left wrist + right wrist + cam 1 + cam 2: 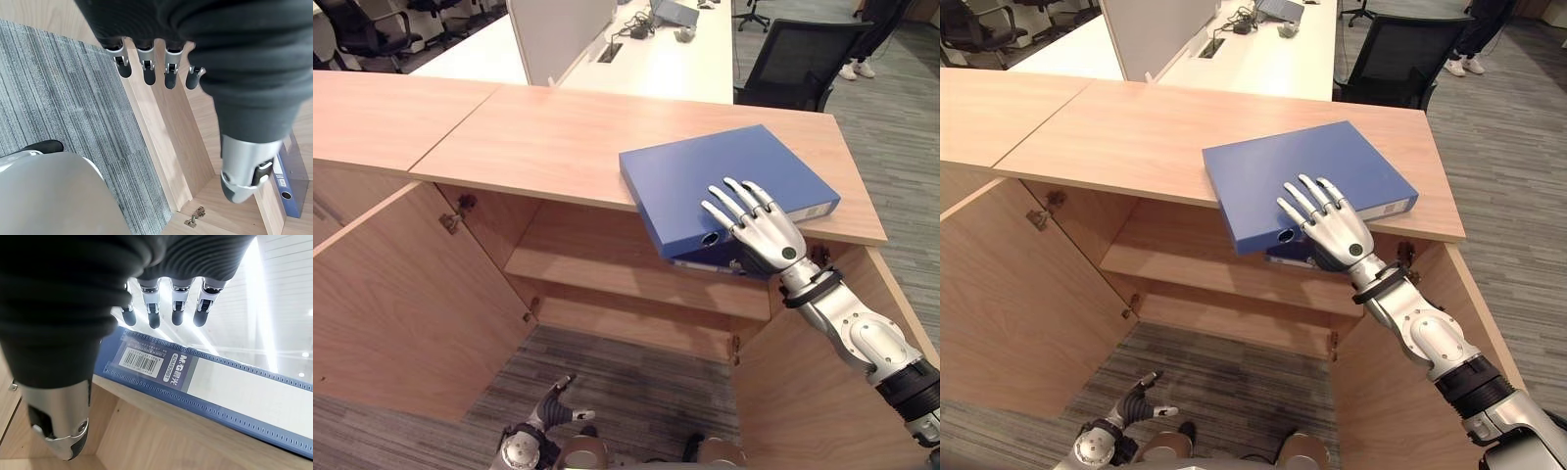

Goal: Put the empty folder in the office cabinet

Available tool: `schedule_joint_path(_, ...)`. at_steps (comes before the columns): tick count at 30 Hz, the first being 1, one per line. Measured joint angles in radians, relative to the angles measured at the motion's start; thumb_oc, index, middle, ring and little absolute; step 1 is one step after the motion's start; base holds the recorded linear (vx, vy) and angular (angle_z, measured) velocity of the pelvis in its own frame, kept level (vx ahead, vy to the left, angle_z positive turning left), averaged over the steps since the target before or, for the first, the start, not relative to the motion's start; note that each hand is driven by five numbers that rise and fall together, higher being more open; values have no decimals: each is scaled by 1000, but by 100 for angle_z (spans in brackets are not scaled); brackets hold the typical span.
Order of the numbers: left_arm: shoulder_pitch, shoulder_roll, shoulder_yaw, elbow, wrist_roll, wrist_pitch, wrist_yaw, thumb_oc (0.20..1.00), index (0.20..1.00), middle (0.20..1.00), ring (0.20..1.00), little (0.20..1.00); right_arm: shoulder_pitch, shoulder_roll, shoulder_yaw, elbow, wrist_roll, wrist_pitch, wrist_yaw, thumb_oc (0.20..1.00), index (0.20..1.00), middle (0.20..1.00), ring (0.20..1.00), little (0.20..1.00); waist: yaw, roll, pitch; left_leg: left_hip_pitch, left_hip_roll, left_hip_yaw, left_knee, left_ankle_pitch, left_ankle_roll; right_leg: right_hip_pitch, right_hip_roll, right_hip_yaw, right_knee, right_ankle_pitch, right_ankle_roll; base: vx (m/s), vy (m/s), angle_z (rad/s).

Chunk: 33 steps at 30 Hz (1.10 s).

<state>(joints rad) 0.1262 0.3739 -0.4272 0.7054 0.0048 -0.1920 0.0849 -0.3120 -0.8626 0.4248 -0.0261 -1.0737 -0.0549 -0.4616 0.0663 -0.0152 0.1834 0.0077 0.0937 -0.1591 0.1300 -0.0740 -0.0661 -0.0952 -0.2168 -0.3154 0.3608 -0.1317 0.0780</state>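
Blue folder (720,176) lay flat on the cabinet's wooden worktop (538,132), at its front edge, one corner with the spine ring hole jutting out past the edge over the open cabinet (636,284). Right hand (759,223) hovered at the folder's spine near that overhanging corner, fingers (736,201) straight and spread above the cover, thumb down at the folder's front side by the spine; it was open round the spine edge, not yet clamped on it. In the right wrist view the folder's labelled spine ran just beyond the fingertips. Below the folder the cabinet stood open, both doors swung out, left door (406,294) wide to the folder's left, right door (822,382) under the right arm, one inner shelf (636,274) visible directly beneath the folder. Left hand (553,403) hung low, well below the folder, over grey carpet (626,377) in front of the cabinet, fingers relaxed and loose, holding nothing. Beyond the folder were a white desk (656,59) and a black office chair (798,64), a person's shoes (857,69) past that.
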Motion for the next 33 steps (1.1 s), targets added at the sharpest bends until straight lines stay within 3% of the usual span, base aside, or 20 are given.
schedule_joint_path(32, 30, 0, 2, -2, 0, 0, 13, 1000, 1000, 1000, 1000, 1000, 3, 119, 1, 39, 73, 41, -19, 1000, 1000, 1000, 1000, 1000, 10, 10, -8, 0, 0, -1, -4, 0, 1, -3, 0, 2, 2, -3, 1, 0, 0, 0)
schedule_joint_path(33, 30, 0, 2, -2, 0, 0, 13, 1000, 1000, 1000, 1000, 1000, 3, 122, 1, 39, 73, 42, -19, 476, 476, 476, 476, 476, 11, 11, -8, 0, 0, -1, -3, 0, 1, -3, 0, 2, 3, -2, 1, 0, 0, 0)
